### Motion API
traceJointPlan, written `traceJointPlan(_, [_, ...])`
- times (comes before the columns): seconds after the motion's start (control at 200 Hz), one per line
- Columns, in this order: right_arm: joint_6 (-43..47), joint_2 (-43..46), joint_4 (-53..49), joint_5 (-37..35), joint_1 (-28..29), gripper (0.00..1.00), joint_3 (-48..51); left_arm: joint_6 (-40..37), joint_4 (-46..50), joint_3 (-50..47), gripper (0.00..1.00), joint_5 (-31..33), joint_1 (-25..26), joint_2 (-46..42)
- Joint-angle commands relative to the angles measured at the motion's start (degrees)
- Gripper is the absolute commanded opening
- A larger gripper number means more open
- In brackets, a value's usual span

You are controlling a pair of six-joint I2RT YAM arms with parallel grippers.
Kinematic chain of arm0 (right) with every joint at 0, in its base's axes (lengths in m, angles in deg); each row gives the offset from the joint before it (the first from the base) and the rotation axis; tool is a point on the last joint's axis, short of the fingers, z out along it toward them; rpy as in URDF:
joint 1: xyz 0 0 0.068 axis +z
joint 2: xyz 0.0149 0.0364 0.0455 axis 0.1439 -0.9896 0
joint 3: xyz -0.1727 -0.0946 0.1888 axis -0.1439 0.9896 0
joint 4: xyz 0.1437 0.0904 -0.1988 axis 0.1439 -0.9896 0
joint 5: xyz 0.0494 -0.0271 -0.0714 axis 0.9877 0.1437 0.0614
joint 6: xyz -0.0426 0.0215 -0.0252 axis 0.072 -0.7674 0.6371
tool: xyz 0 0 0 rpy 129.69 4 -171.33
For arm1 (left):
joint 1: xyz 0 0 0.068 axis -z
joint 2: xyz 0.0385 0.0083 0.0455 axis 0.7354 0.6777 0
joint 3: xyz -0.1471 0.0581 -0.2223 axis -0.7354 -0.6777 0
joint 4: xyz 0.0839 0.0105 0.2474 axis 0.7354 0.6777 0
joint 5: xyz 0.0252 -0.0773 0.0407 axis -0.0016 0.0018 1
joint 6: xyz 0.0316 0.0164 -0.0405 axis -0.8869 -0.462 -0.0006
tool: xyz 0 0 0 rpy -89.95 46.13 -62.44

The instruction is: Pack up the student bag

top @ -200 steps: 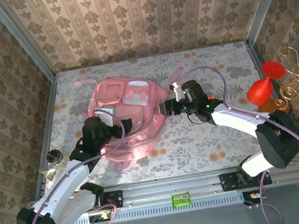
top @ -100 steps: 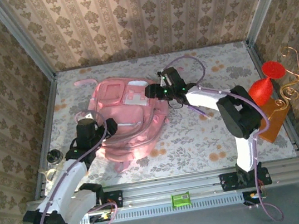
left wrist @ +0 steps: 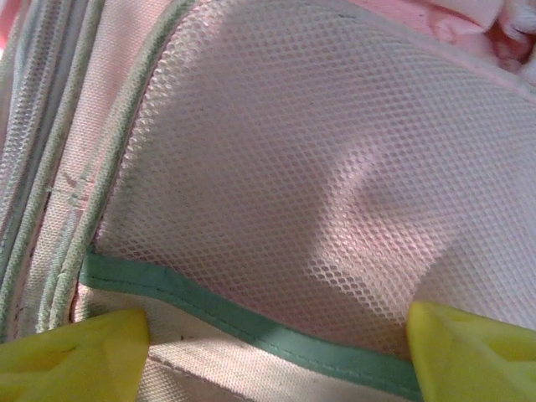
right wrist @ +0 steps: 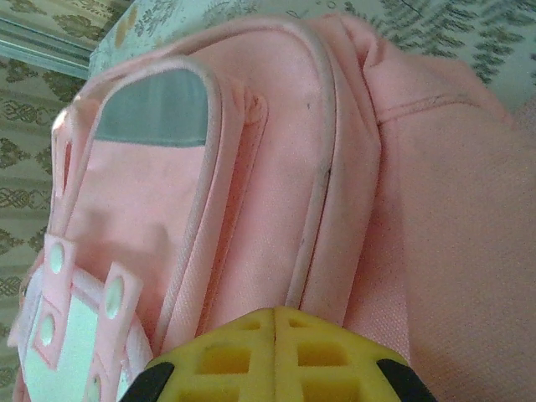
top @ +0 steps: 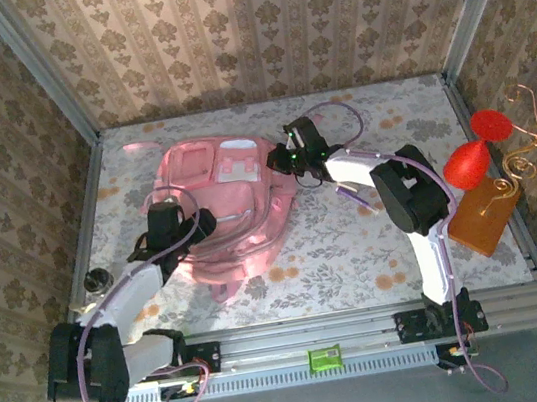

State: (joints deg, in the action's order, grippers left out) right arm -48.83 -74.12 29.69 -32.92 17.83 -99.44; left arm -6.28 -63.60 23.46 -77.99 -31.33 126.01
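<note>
Large soft pink fabric student bag (top: 233, 201) lies flat on the floral-cloth table (top: 375, 236), left of centre. Its front is up, with the white patch (top: 241, 170) toward the far wall.

- Left gripper (left wrist: 276, 352): claw wide and empty, yellow fingertips (left wrist: 75, 352) spread either side of the bag's pink mesh side pocket (left wrist: 318, 167), just above its green trim (left wrist: 234, 310). Sits at the bag's left flank in the top view.
- Right gripper (right wrist: 275, 356): yellow pads pressed together at the bag's right edge, by the seam of the front pocket. The view is too close to tell whether any fabric is nipped between them, but it probably has a pinch of the bag.

Progress, as a judgement: early. The zips and pockets in view look closed, and neither claw carries anything to pack. Opening a compartment and loading it are both left to do.

Off to the side are a small metallic object (top: 98, 279) at the table's left edge (unclear what) and a red funnel-shaped piece (top: 470, 163) by an orange-brown box (top: 481, 215) at the table's right edge.
</note>
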Motion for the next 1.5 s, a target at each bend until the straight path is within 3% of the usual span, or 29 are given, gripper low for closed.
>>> traceJointPlan(0.0, [0.69, 4.57, -1.87, 2.32, 0.53, 0.00, 3.38, -1.55, -4.16, 3.06, 0.80, -1.53, -0.32, 3.77])
traceJointPlan(0.385, [-1.84, 15.88, 6.83, 3.42, 3.59, 0.00, 21.31, -5.76, -6.48, 9.08, 0.80, -0.43, -2.81, 13.37])
traceJointPlan(0.66, [1.84, 16.69, 4.56, -1.18, 11.92, 0.00, 23.82, -7.35, -7.10, 13.47, 0.80, -2.48, -3.85, 17.88])
traceJointPlan(0.81, [4.82, 21.55, 4.42, -4.29, 12.65, 0.03, 27.04, -9.35, -6.36, 15.63, 0.80, -1.80, -5.30, 19.15])
traceJointPlan(0.935, [11.09, 28.18, -2.10, -11.58, 11.86, 0.14, 27.52, -10.38, -5.66, 18.07, 0.80, -1.77, -7.23, 19.84])
traceJointPlan(1.105, [13.22, 30.15, -8.38, -16.48, 6.00, 0.44, 25.65, -10.88, -4.42, 20.07, 0.81, -2.43, -7.67, 16.23])
traceJointPlan(1.235, [9.33, 26.55, -8.80, -12.27, -0.13, 0.64, 23.95, -9.53, -4.27, 15.86, 0.83, 1.63, -5.92, 8.09])
traceJointPlan(1.39, [8.04, 18.71, -6.49, -6.37, -2.10, 0.72, 19.12, -7.44, -1.73, 7.85, 0.86, 8.90, -4.57, -0.73])
traceJointPlan(1.495, [7.15, 13.77, -5.23, -3.08, -2.38, 0.70, 15.37, -5.16, -1.96, 3.44, 0.86, 5.70, -4.73, -3.55])
